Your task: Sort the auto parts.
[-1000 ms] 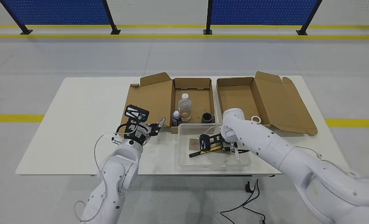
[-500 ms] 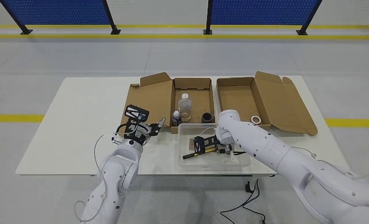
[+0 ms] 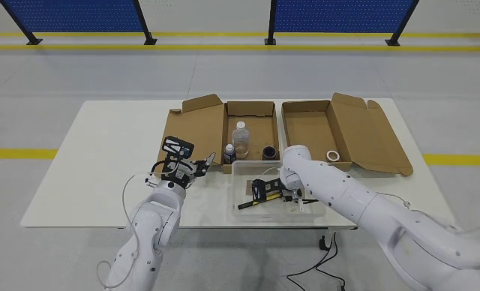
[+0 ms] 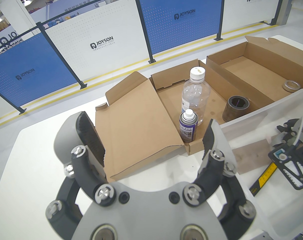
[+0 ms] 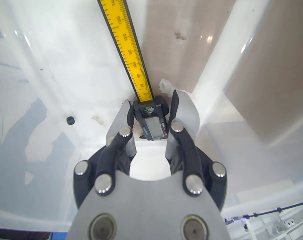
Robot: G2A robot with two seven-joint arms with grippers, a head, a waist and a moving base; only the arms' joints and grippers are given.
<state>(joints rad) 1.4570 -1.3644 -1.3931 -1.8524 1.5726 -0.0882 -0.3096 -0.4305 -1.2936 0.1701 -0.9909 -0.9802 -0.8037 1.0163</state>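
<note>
Opening around the display head of a digital caliper (image 5: 152,123), the right arm's (image 3: 337,190) jaws are at its two sides inside the clear plastic bin (image 3: 251,163) at the near edge of the table (image 3: 97,163). The caliper's long axis is the relation that matters: its yellow ruled beam runs straight out from between the jaws, away from the wrist, so the jaws sit at one end and nearly all the length extends beyond them. In the top view that beam slants toward the bin's near left corner. Whether its far tip rests on the bin floor cannot be told. Lifting it out will likely mean raising the display end enough for the long beam to clear the bin wall. The left arm's (image 3: 154,216) jaws are spread wide and empty, above the table just left of the bin, near the open flap of a cardboard box (image 3: 250,111). That arm is farther from the caliper. A second cardboard box (image 3: 307,130) stands behind the bin.
</note>
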